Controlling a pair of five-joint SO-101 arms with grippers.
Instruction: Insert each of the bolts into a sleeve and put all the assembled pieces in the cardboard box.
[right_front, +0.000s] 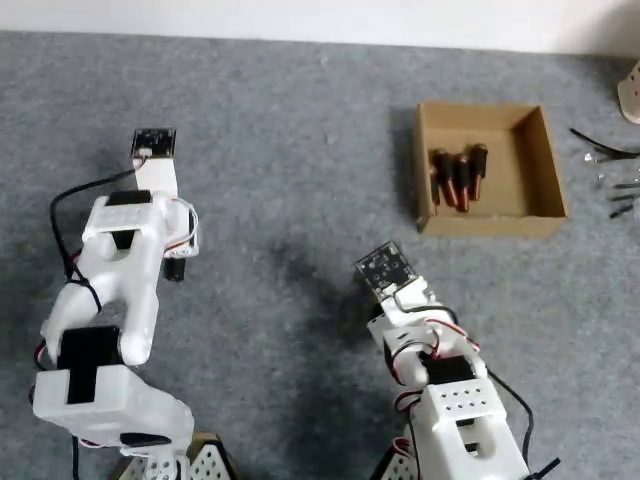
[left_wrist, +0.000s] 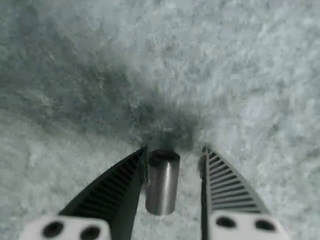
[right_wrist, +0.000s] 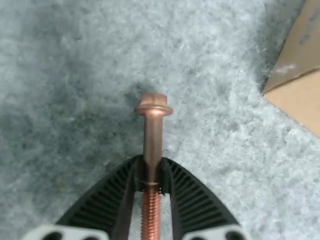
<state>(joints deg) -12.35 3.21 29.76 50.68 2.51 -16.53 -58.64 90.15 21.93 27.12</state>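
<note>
My left gripper (left_wrist: 174, 148) hangs open over the grey carpet with a dark grey sleeve (left_wrist: 162, 182) between its fingers. The sleeve touches one finger and a gap separates it from the other. My right gripper (right_wrist: 151, 160) is shut on a copper bolt (right_wrist: 153, 125); the flanged head points away from the wrist and the thread runs back between the fingers. The cardboard box (right_front: 492, 226) sits at the back right and holds several assembled copper and dark pieces (right_front: 458, 178). A corner of the box (right_wrist: 300, 85) lies just beyond the bolt. In the high view both grippers are hidden under their arms.
The left arm (right_front: 125, 260) stands at the left and the right arm (right_front: 440, 380) at the front centre, short of the box. Loose dark metal bits (right_front: 615, 180) lie at the right edge beyond the box. Grey carpet (right_front: 290, 150) covers the table.
</note>
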